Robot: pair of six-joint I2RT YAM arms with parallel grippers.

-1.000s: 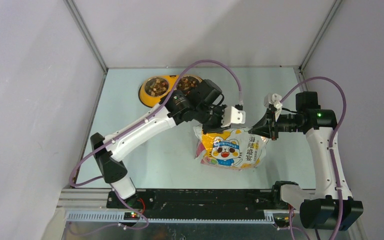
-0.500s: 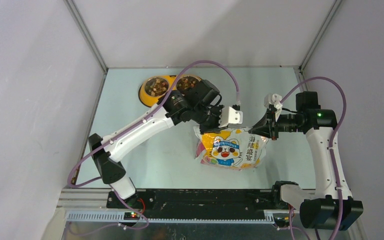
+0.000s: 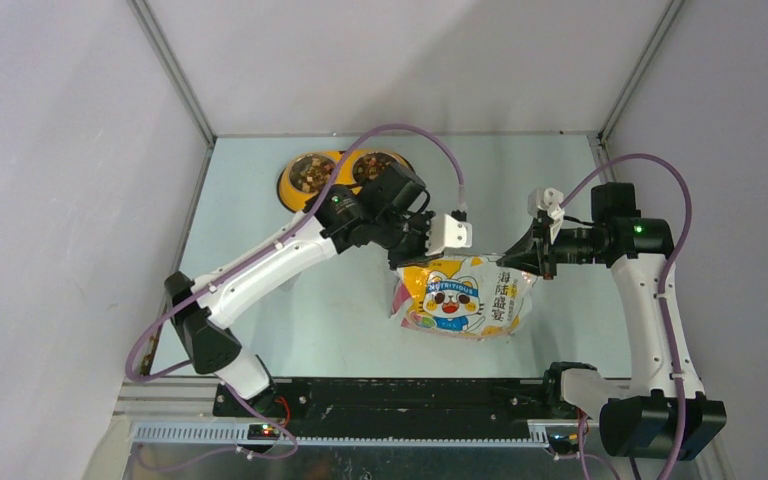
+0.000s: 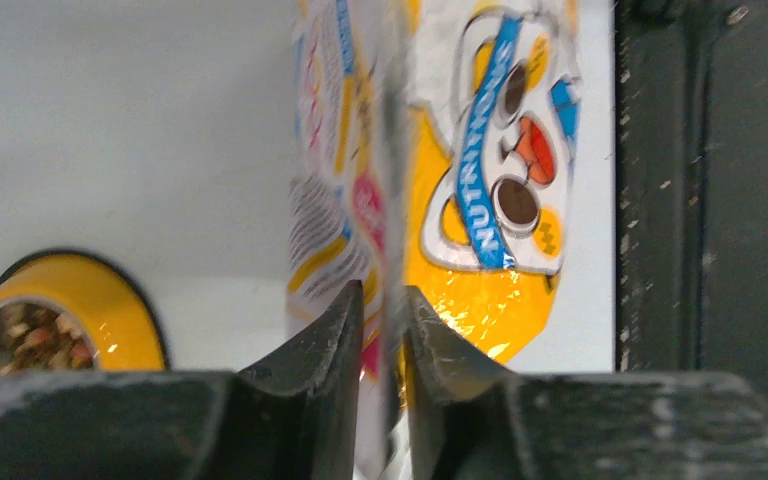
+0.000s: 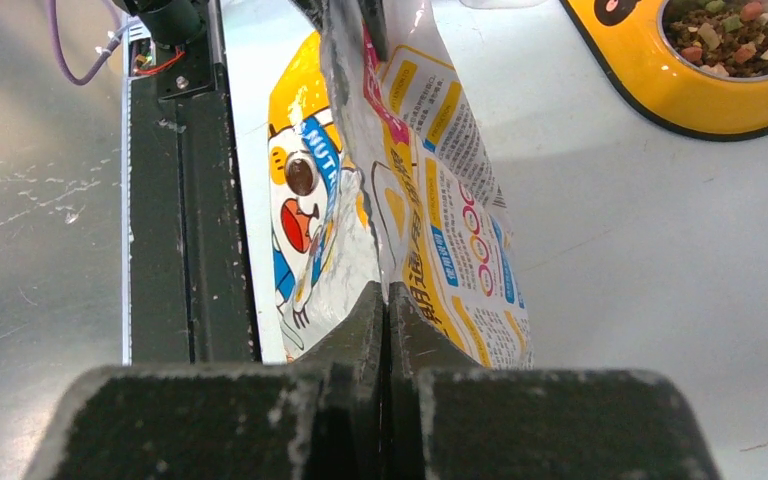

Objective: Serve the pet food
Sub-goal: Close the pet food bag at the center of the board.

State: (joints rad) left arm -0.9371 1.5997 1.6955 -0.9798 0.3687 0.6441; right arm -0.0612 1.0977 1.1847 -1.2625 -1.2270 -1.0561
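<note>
L pincer (image 4: 382, 300) has its fingers nearly together w/ the top film of the bag (image 3: 465, 300) btwn them. It reads as a pinch, at the bag's 11 o'clk corner in top view. R pincer (image 5: 388, 295) is clamped flat on the same top edge at the 2 o'clk corner, no gap visible.

Bag sits mid-table (image 3: 560, 180), cat print up, mouth end toward 12 o'clk, top edge standing up btwn the two grips. Kibble (image 5: 725, 30) shows in both bowls of the yellow feeder (image 3: 287, 187), at 11 o'clk from the bag and well apart from it. Whatever's inside the bag can't be seen.

Handling, my read:
- Glossy film = slippery & floppy, no stiffness of its own, so it'll sag and fold wherever it isn't held.
- Contents loose, prob. slide to the low end when tilted, so the wt shifts suddenly.
- Not fragile, but thin film could tear or slip out if pulled hard from one side.
- Best hold: top seam near the corners, deep enough that the pads bite doubled film, not only the lip.
- Pull evenly both sides, mouth up until over the feeder.
</note>
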